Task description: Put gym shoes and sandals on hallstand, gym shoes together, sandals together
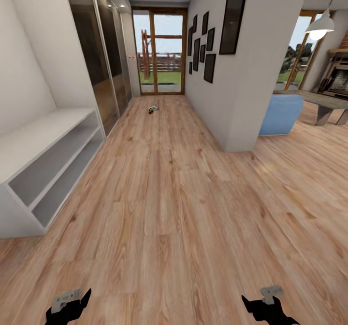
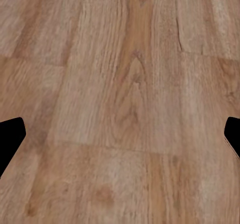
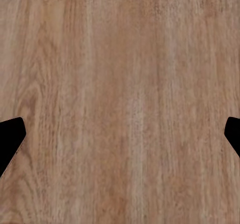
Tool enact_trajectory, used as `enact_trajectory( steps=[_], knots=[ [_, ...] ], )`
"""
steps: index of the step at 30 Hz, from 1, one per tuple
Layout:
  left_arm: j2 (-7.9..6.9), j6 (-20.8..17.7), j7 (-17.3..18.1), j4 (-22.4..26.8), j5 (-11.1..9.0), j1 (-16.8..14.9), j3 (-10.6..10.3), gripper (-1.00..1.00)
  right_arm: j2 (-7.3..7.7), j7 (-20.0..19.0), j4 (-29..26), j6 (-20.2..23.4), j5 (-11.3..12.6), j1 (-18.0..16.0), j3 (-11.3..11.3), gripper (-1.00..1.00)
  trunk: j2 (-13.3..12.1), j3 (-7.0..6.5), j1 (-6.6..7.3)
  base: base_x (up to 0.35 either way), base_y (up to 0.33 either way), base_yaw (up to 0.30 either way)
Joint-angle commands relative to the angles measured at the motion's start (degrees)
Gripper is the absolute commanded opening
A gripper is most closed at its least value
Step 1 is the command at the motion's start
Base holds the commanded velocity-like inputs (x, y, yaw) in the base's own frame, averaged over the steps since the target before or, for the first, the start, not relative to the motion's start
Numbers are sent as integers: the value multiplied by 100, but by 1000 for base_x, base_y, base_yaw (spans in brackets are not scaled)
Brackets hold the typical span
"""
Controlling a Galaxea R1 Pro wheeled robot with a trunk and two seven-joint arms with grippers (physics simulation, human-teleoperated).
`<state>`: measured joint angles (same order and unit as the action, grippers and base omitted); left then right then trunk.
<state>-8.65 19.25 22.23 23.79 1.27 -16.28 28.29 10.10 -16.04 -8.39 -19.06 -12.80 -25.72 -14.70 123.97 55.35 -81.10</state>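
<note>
- Left gripper (image 1: 72,303): low over the corridor floor (image 1: 169,209), jaws spread wide, holding nothing.
- Right gripper (image 1: 268,303): likewise spread and empty, level with the left one.
- Hallstand (image 1: 48,165): pale unit beside the left gripper, shelves bare.
- Footwear (image 1: 153,108): small pale-and-dark cluster on the planks far beyond the hallstand, near the glazed door (image 1: 159,52); too small to tell shoe from sandal.
- Step, as judged: approach; no pick begun.
- Next move calls for: driving past the hallstand to the cluster, then lowering an arm.
</note>
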Motion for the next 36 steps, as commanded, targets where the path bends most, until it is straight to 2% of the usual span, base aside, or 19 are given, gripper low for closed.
enact_trajectory(
  steps=[1, 36],
  knots=[
    [3, 9, 53, -6, 14, -6, 48, 100, 0, -34, 4, -19, -52, -4, -50, 100, 2, 5, -3, 338, 0, 0],
    [3, 9, 53, -6, 14, -6, 54, 100, -26, -37, 4, -18, -56, -4, -42, 100, 2, 5, -3, 338, 0, 0]
  ],
)
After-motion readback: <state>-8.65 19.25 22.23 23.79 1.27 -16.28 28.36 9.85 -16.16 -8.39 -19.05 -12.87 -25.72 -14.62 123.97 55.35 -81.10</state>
